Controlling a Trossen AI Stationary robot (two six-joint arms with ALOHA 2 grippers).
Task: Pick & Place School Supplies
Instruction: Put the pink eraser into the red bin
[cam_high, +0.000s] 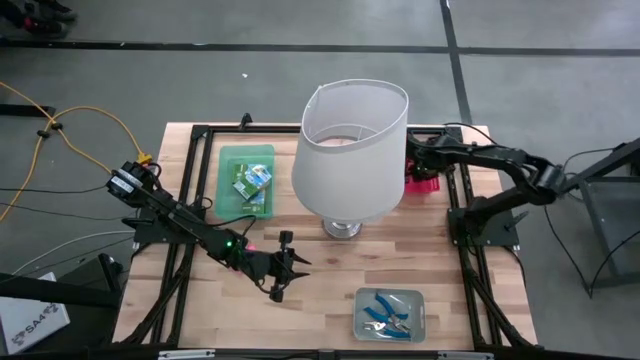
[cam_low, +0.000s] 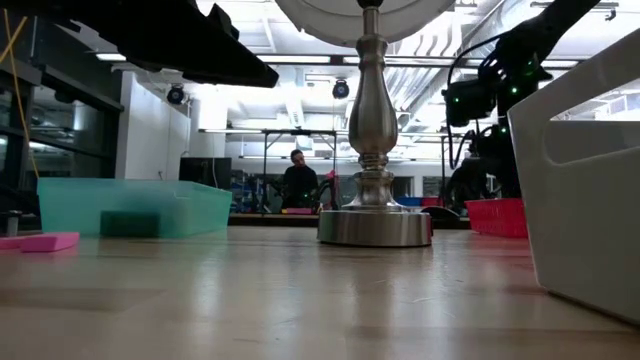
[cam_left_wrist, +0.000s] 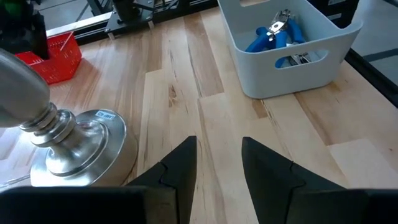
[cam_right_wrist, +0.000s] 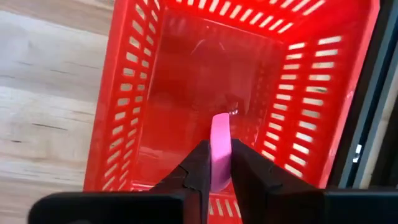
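Observation:
My right gripper (cam_right_wrist: 219, 163) hangs over the red tray (cam_right_wrist: 311, 81) at the table's far right and is shut on a pink eraser (cam_right_wrist: 221, 140). In the high view the lampshade (cam_high: 352, 150) partly hides that gripper (cam_high: 416, 168). My left gripper (cam_left_wrist: 219, 165) hovers open over bare wood near the lamp's base (cam_left_wrist: 68, 152), with nothing between its fingers. A second pink eraser (cam_low: 45, 242) lies flat on the table near the left arm. Small green-yellow boxes (cam_high: 253, 182) lie in the green tray (cam_high: 228, 190). Blue-handled pliers (cam_left_wrist: 273, 34) lie in the clear grey tray (cam_left_wrist: 311, 62). My right gripper pinches the pink eraser between its two fingers, on the block's two broad faces (cam_right_wrist: 220, 167). The fingers come from above, pointing steeply down into the red tray. The eraser stands edge-on, its free end (cam_right_wrist: 221, 121) sticking out past the fingertips, clear of the tray's floor.
The tall lamp with its metal base (cam_high: 342, 228) and big white shade stands mid-table between the two arms. The grey tray (cam_high: 390, 313) sits at the near edge, the green tray at the far left. Black frame rails (cam_high: 460, 200) run along the table's sides.

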